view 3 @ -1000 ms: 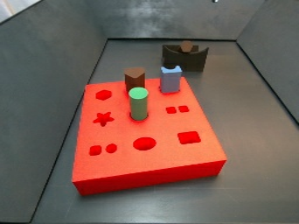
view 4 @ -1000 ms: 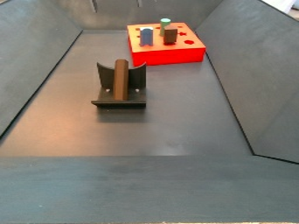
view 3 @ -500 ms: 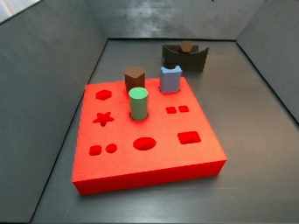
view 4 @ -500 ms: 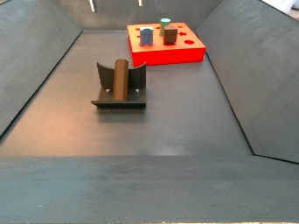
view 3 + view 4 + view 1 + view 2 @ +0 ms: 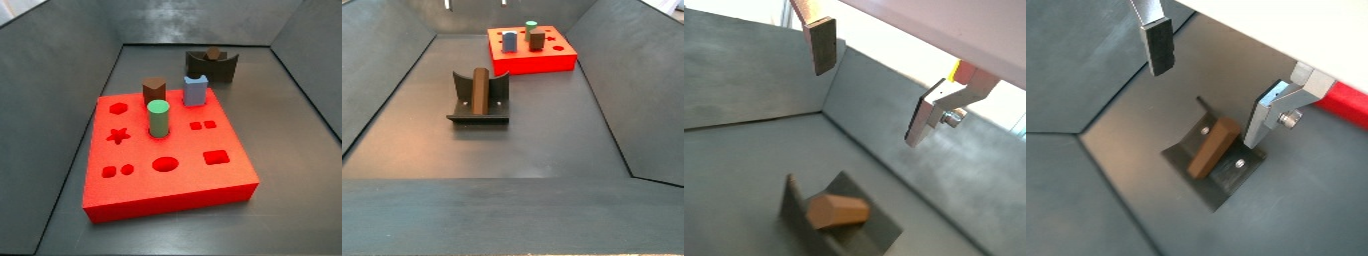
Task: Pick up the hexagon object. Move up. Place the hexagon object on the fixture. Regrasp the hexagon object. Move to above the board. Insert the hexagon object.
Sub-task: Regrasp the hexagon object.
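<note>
While side views miss it, gripper point(image 5: 1213, 85) above fixture point(image 5: 1217, 160), jaws apart.

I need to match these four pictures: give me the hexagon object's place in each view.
Wrist view: hexagon object on the fixture, under the open gripper.
Wrist view: it lies across the fixture.
Side view: it lies behind the board.
Side view: it leans on the fixture.
Shared landmark: the fixture.

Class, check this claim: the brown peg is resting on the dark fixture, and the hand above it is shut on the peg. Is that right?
Not quite. The brown peg does rest on the fixture, but the hand above it is open and empty, its fingers spread well apart and clear of the peg. Both wrist views show this.
</note>
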Robot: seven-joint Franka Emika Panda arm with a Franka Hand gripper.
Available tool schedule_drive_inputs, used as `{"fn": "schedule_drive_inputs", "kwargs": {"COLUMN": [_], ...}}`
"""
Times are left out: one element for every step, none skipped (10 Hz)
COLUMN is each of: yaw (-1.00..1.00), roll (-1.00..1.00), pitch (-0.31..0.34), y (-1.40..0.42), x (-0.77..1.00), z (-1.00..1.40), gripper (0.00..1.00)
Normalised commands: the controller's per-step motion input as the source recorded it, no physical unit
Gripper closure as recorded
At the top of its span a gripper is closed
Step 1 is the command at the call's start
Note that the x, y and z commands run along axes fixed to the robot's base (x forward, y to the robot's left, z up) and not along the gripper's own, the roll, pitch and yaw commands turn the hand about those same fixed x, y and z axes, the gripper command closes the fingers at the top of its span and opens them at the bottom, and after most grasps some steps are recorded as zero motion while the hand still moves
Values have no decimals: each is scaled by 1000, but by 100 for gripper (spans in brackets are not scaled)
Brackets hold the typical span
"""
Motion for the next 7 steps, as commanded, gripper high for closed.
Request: {"fn": "schedule_drive_inputs", "kwargs": {"yaw": [50,60,80,100,117,126,147], "roll": [1000,1000,1000,925,673,544,281], "pitch": [54,76,109,129,123,119,95], "y": [-28,-30,-35,-35,-39,-41,-28], "x": [56,66,78,86,89,89,85], "z": [-12,-8,-7,-13,-14,-13,-7], "gripper": [0,0,0,0,0,0,0]}}
